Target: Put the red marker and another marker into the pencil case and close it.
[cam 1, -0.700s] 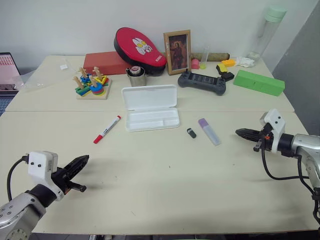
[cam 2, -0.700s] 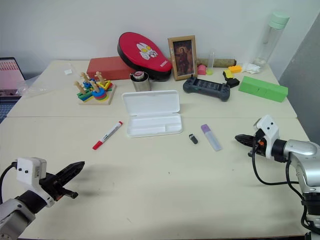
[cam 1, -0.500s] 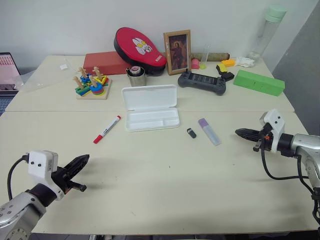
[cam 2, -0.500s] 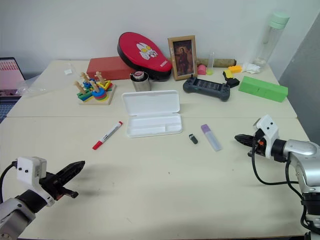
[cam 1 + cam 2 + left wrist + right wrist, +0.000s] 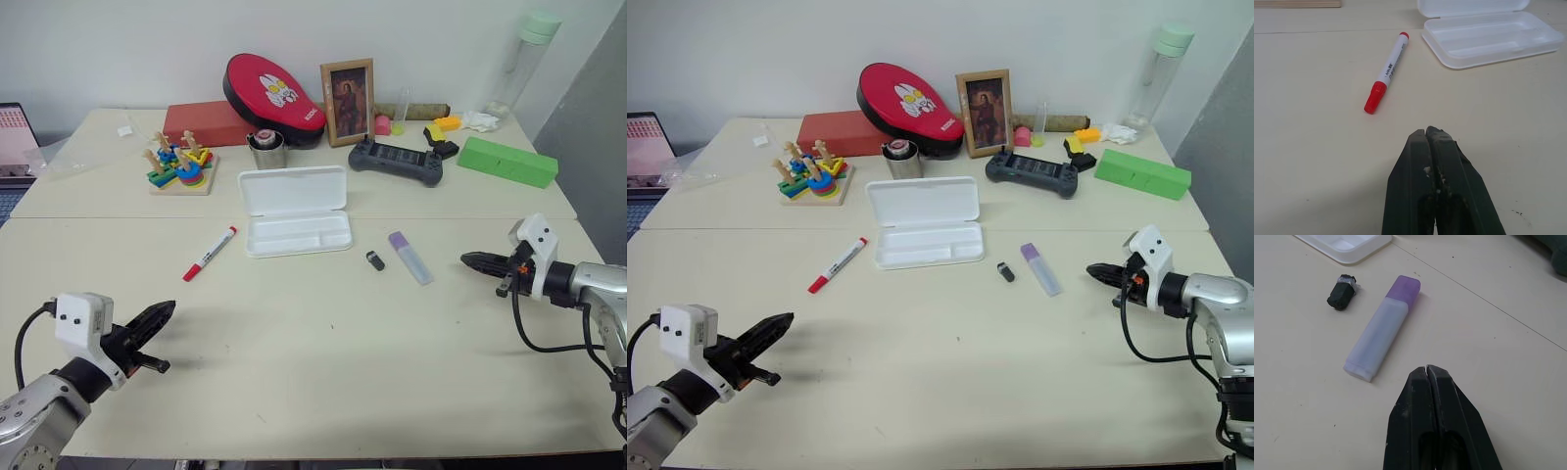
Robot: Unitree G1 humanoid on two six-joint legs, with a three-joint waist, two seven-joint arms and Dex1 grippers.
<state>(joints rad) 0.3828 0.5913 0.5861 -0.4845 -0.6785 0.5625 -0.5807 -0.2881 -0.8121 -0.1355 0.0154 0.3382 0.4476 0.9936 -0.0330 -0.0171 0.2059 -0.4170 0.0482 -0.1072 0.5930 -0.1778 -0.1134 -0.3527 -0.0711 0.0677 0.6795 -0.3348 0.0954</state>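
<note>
Left gripper (image 5: 165,313): pinched together, empty, nearer the red marker (image 5: 210,253), lying diagonally ahead, cap end nearest. Centre: open pencil case (image 5: 297,211). Then lilac marker (image 5: 409,257), long axis angled, just ahead of clamped, empty right gripper (image 5: 470,260).

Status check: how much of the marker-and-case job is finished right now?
Done: only that the pencil case already lies open, tray empty. In hand: nothing; the left tool is shut and aimed toward the red marker, the right tool shut near the lilac marker. Left: both markers still lie on the table and need placing, then closing the lid.
</note>
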